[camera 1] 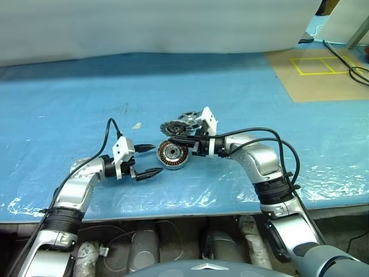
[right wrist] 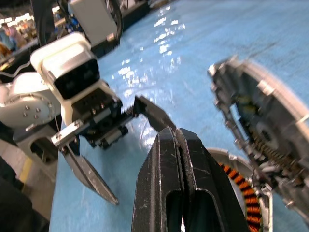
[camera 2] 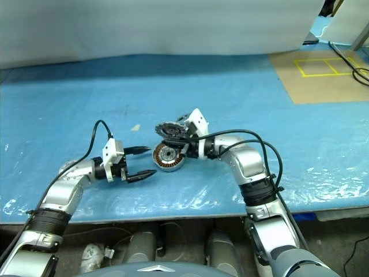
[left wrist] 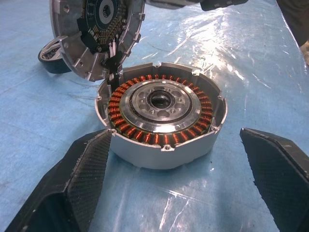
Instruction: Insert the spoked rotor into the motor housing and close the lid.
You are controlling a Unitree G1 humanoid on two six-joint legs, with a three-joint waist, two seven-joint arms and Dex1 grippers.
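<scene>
The motor housing (left wrist: 164, 113), a grey round shell with copper windings, lies open on the blue table. Its lid (left wrist: 96, 34) stands tilted over the housing's far rim, with dark wires running down into the shell. My right gripper (camera 1: 174, 140) is shut with nothing between its fingers (right wrist: 178, 159); it reaches in from the right, just under the raised lid. My left gripper (camera 1: 151, 160) is open, level with the housing on its left side, and one finger (left wrist: 82, 169) shows on each side of the shell without touching it. The spoked rotor (camera 1: 185, 118) lies on the table behind the lid.
Blue plastic sheeting (camera 1: 69, 104) covers the table, whose front edge (camera 1: 173, 210) runs just below both arms. A brown board with yellow tape (camera 1: 323, 66) lies at the back right, with cables (camera 1: 357, 72) on it. A small pale scrap (camera 1: 136, 125) sits left of the lid.
</scene>
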